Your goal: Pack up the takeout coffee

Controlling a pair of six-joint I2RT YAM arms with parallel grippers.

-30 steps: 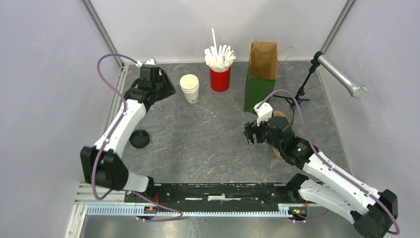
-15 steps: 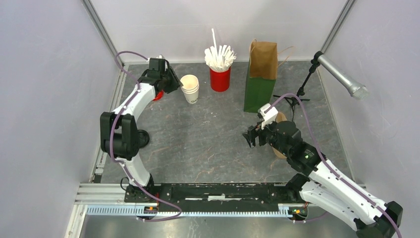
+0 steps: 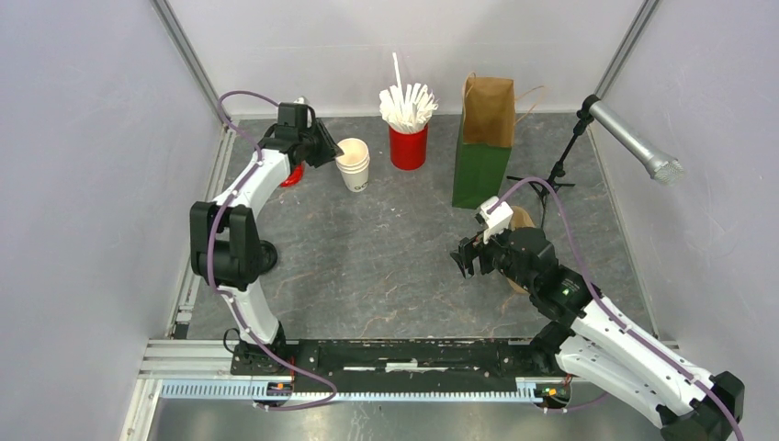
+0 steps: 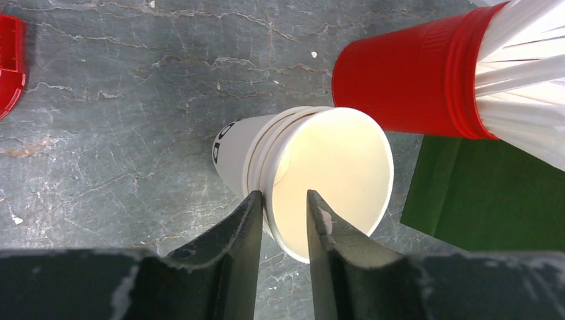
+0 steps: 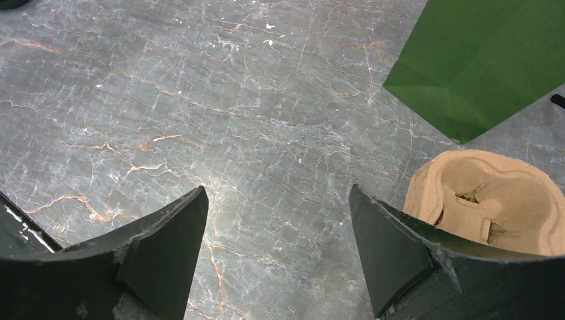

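The lidded takeout coffee is not in view. A lidless stack of white paper cups [image 3: 353,163] stands at the back left; it also shows in the left wrist view [image 4: 333,167], with dark print on its side. My left gripper [image 3: 329,147] is at the stack. Its jaws [image 4: 283,195] stand narrowly apart astride the top cup's near rim, one finger outside and one inside. My right gripper [image 3: 462,257] is wide open and empty above bare table [image 5: 276,188]. A loose black lid [image 3: 265,255] lies by the left arm's elbow.
A red cup of white straws [image 3: 409,145] stands right of the stack. A green and brown paper bag [image 3: 482,156] stands behind my right gripper. A pulp cup carrier [image 5: 486,200] lies beside it. A red object [image 3: 292,176] lies under the left arm. A microphone [image 3: 634,138] stands on the right.
My left arm moved slightly right and down to the cup stack, its jaws now over the rim. My right gripper drifted slightly toward the near edge.
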